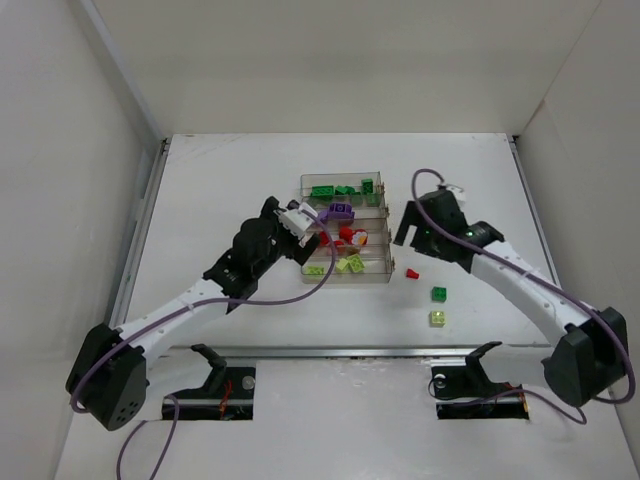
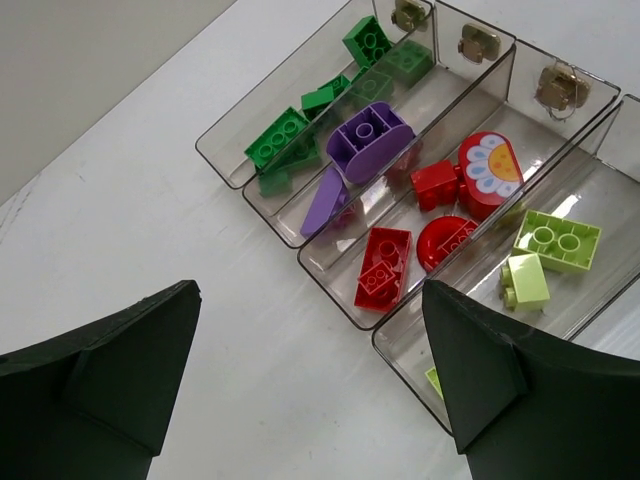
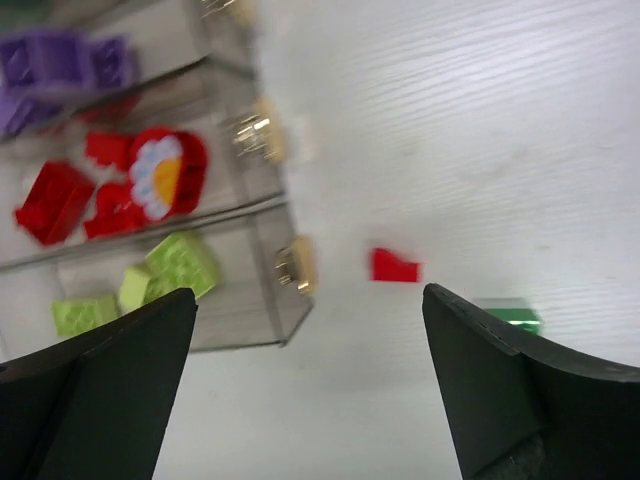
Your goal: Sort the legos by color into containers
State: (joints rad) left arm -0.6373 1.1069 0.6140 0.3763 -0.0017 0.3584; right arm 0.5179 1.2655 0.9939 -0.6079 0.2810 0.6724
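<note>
In the top view a clear tray (image 1: 386,225) of four long containers (image 1: 372,262) is seen at the middle of the white tabletop (image 1: 230,170). Dark green legos (image 1: 338,190) are held in the far row, purple legos (image 1: 340,211) in the second, red legos (image 1: 347,238) in the third and lime legos (image 1: 348,265) in the near row. The left end effector (image 1: 305,228) is placed over the tray's left end; the right end effector (image 1: 407,228) is placed just beside its right end. Three pieces are left on the tabletop to the right of the tray: a loose red lego (image 1: 410,272) nearest it, then a loose dark green lego (image 1: 438,293) and a loose lime lego (image 1: 437,317) nearer the arms.

In the left wrist view the left end effector (image 2: 310,300) is shown spread wide, with nothing pinched. Bare tabletop and the near end of the tray are seen below it; the four rows are laid out by colour, and a red flower piece (image 2: 490,172) with white petals is found among the red legos. Metal clasps (image 2: 478,42) are fixed at the far ends of the rows.

The right wrist view is blurred. The right end effector (image 3: 310,292) is likewise shown spread wide and nothing is gripped. The loose red lego (image 3: 395,266) is seen on the tabletop just beside the tray's end; the loose dark green lego (image 3: 508,316) is partly hidden by one finger (image 3: 530,400); the lime, red and purple rows are visible at the left.
</note>
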